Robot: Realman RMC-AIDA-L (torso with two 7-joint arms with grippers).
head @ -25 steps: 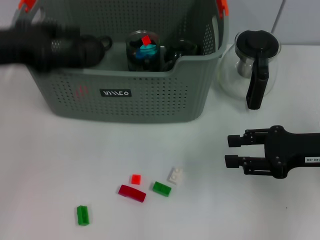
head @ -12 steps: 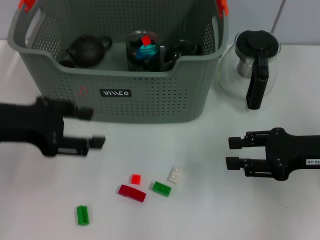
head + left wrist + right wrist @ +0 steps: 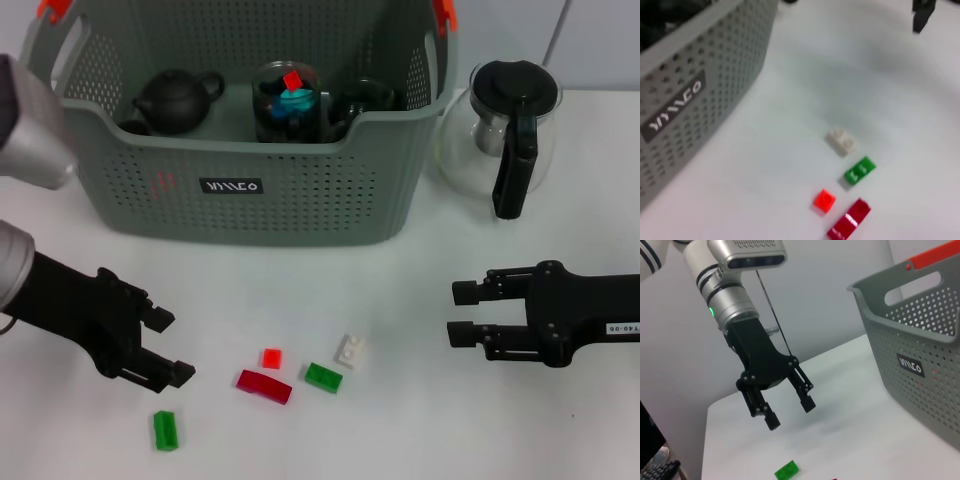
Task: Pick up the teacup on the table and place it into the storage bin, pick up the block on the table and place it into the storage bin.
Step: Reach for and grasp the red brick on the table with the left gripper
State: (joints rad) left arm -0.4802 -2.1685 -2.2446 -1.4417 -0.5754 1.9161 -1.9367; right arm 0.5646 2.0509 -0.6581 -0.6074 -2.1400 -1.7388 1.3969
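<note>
On the white table in front of the storage bin, the left gripper hangs low with its fingers spread and nothing between them, just beside a loose scatter of small blocks. Near it sit the dark red block and the little bright red block, with a green block and a white block a bit farther toward the middle, and another green block lying apart, close to the front edge. The right gripper waits over bare table on the other side, fingers parted too, below the glass teapot.

Inside the bin I can make out a dark little teapot, a glass jar with coloured pieces in it, and another dark vessel by the right wall; no teacup shows anywhere on the table, so that half looks done to my eye.

So the step in hand seems to be picking a block. If I were guiding it, I'd have the left gripper choose one piece that stands clear of its neighbours. The dark red block is long and close by, but the bright red one sits just beside it, so the fingers should straddle the narrow width and come straight down, not sweep in sideways. These pieces are tiny and light; a glancing touch would likely skid them away.
</note>
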